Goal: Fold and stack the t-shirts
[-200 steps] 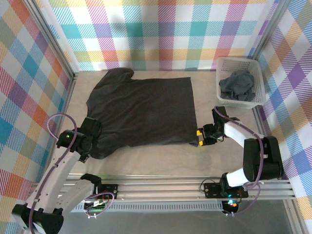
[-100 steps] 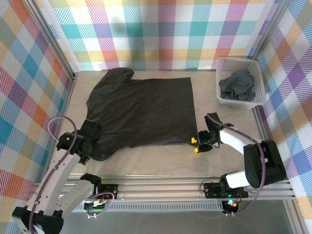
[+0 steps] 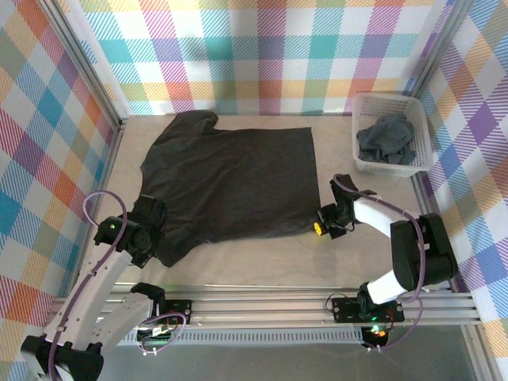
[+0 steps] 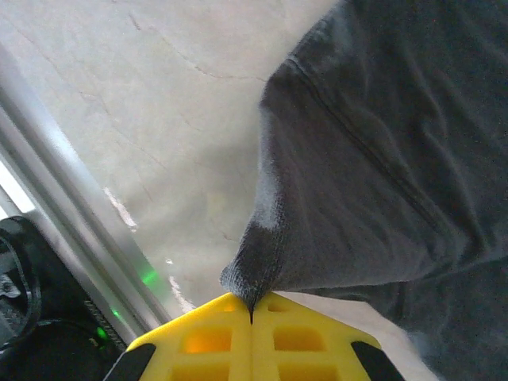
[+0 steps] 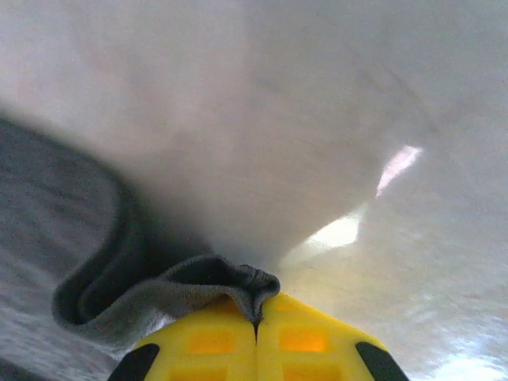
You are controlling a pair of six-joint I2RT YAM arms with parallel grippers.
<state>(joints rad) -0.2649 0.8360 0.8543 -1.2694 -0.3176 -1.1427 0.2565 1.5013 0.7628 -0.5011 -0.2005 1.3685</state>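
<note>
Pinching both near corners now: the left gripper (image 4: 252,311) has its yellow fingers (image 4: 202,341) pressed together on a nub of cloth at the seven o'clock corner of the big charcoal cotton t-shirt (image 3: 234,178), which lies spread flat across the middle of the pale table (image 3: 262,258). Over at five o'clock, the right gripper (image 5: 255,317) is clamped on a curled lip of the hem. Up at two o'clock sits the white plastic lattice basket (image 3: 361,99), with a crumpled dark grey t-shirt (image 3: 386,139) waiting inside it.

Now the danger, folks: both bites look thin, just the very edge of the fabric, so a quick lift could let either corner slide out and dump the fold halfway. Uneven travel is the other worry. If one arm leads, the edge goes over skewed and the fold lands crooked. And the left grip looks to be on a sleeve cuff rather than the body, so that sleeve may drag and bunch underneath.
</note>
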